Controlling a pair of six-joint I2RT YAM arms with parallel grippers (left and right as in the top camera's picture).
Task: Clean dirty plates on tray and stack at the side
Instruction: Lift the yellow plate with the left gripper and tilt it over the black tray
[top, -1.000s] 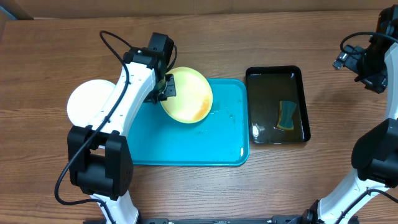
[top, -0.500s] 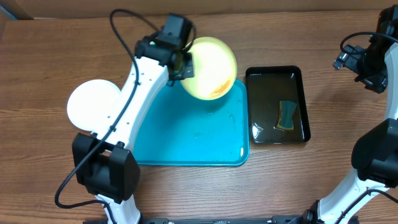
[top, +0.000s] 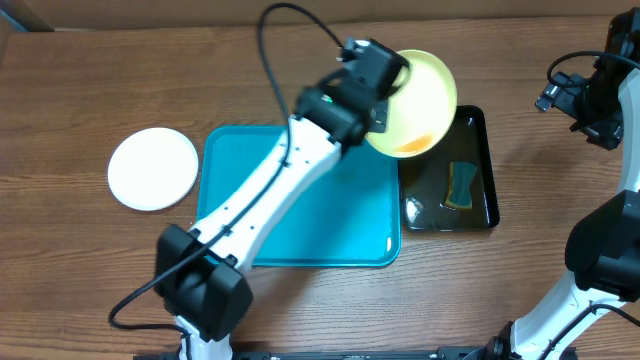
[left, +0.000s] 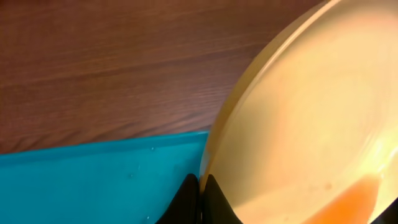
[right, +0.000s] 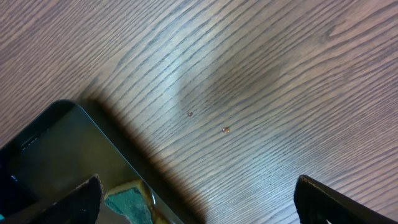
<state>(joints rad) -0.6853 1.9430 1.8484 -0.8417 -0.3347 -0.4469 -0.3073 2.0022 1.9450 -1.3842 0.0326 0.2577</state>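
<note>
I read the left fingers (left: 186, 203) as clamped on the rim of the lime-green plate (top: 418, 92). The plate is held tilted above the far-left corner of the black basin (top: 482, 118), off the turquoise tray (top: 350, 222), with an orange smear (top: 412, 146) at its low edge. The basin stands just right of the tray and holds a sponge (top: 461, 186). A white plate (top: 153, 168) lies on the bench (top: 100, 80) left of the tray. I see the right fingers (right: 84, 200) spread apart, holding nothing, over the bench beside the basin corner.
</note>
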